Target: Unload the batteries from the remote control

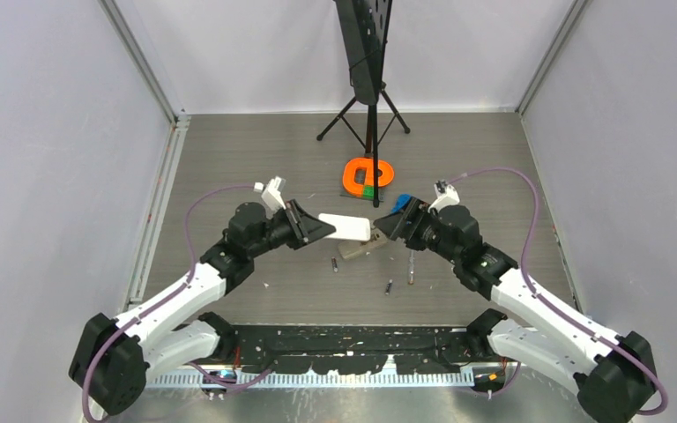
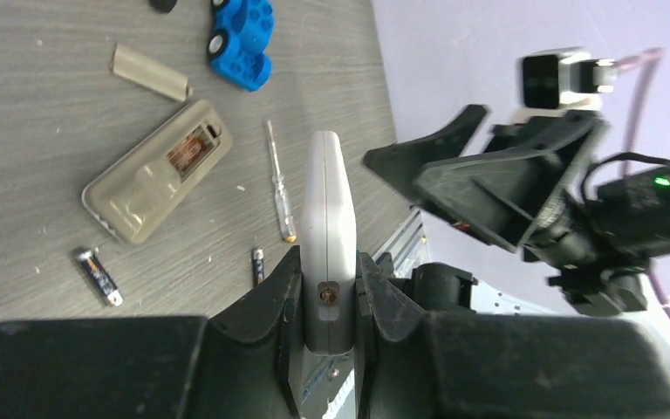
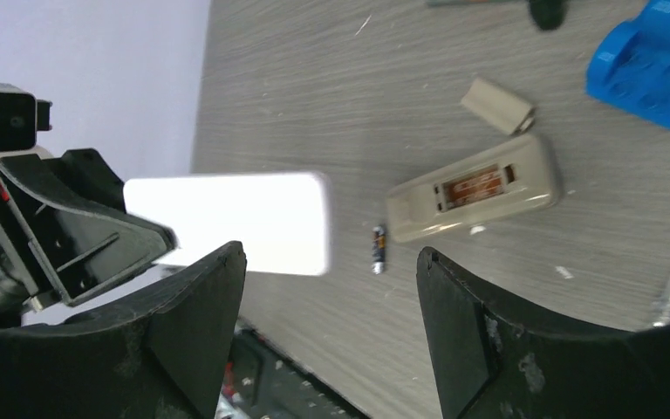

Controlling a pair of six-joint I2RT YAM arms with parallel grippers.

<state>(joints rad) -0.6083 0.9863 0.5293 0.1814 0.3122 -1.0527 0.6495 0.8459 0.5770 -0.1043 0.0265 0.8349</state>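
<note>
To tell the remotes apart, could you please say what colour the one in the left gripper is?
The remote is white, clearest in the top external view.

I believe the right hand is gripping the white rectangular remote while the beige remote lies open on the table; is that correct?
Not quite: the left hand grips the white rectangular remote, as the left wrist view shows. The beige remote does lie open on the table.

The white remote (image 2: 327, 201) is in the black left gripper (image 2: 329, 266); beyond it are a beige remote (image 2: 153, 175), a blue toy car (image 2: 242, 39) and dark batteries (image 2: 98, 276), perhaps blue-labelled, on the grey wood-grain table (image 2: 35, 113).
</note>
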